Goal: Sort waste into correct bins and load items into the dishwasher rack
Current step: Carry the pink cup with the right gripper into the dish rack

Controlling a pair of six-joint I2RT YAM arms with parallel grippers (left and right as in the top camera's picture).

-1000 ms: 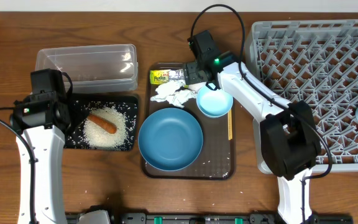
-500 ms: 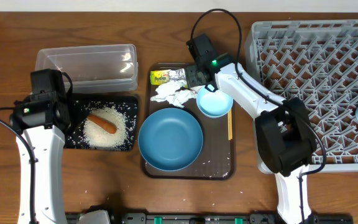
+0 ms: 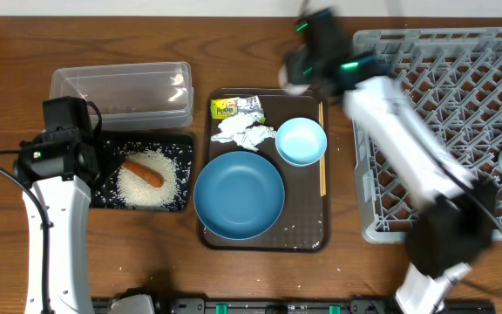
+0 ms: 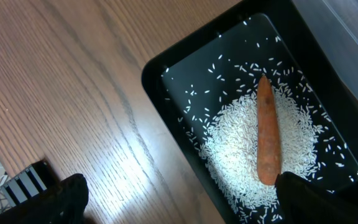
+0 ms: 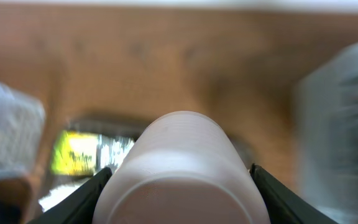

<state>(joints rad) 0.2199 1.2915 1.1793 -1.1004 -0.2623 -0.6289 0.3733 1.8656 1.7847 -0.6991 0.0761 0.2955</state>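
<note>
Right gripper (image 5: 179,193) clamped on the white cup (image 5: 180,149); left gripper (image 4: 179,186) spread wide with nothing in it.
Cup smooth and rounded, seen blurred, held near the far left corner of the grey lattice rack (image 3: 460,87). Matte black tray (image 4: 166,81) held a mound of loose rice (image 4: 241,143) with a tapered orange stick (image 4: 267,137) lying on it. On the brown serving tray (image 3: 308,228): glossy dark-blue bowl (image 3: 239,194), light-blue bowl (image 3: 301,140), crumpled tissue (image 3: 240,132), printed wrapper (image 3: 232,107), and thin chopsticks (image 3: 322,170) along the right edge.
</note>
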